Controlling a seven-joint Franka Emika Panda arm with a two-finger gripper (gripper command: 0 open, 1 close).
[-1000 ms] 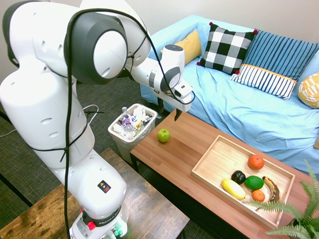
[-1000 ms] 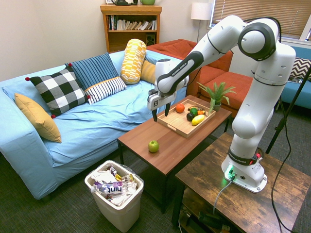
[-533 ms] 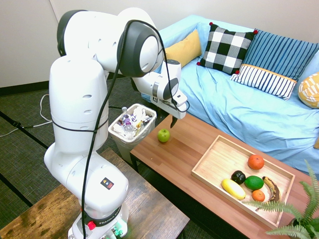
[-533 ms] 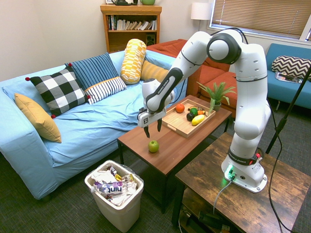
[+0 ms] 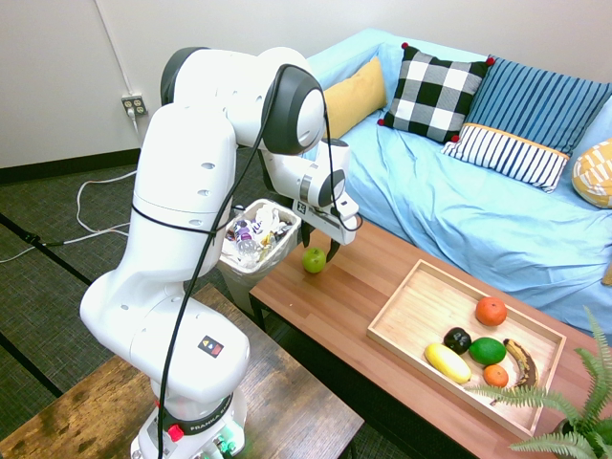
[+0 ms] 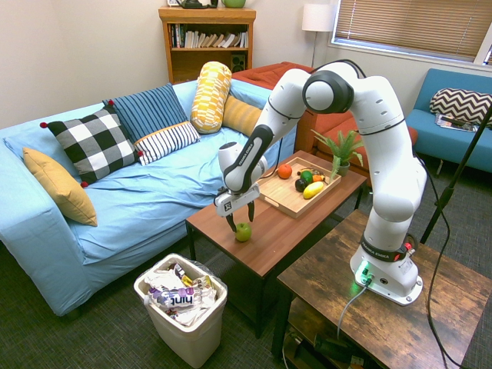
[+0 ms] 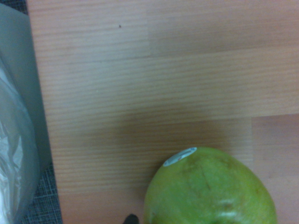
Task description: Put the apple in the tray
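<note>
One white robot arm is lowering its gripper (image 6: 239,224) over the apple (image 6: 243,231), fingers spread apart on either side of it. The apple is sitting on the wooden table (image 5: 335,306) near the end by the trash bin (image 5: 251,239), well apart from the tray (image 5: 411,320) holding other fruit.

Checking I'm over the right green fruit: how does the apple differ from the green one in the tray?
The apple is a light yellow-green; the green fruit is darker. The apple sits alone on the table, near the end by the bin, right under the gripper; the green fruit lies inside the tray, packed among other fruit. The apple carries a small sticker in the wrist view; none shows on the other. Both are roundish and similar in size.
</note>
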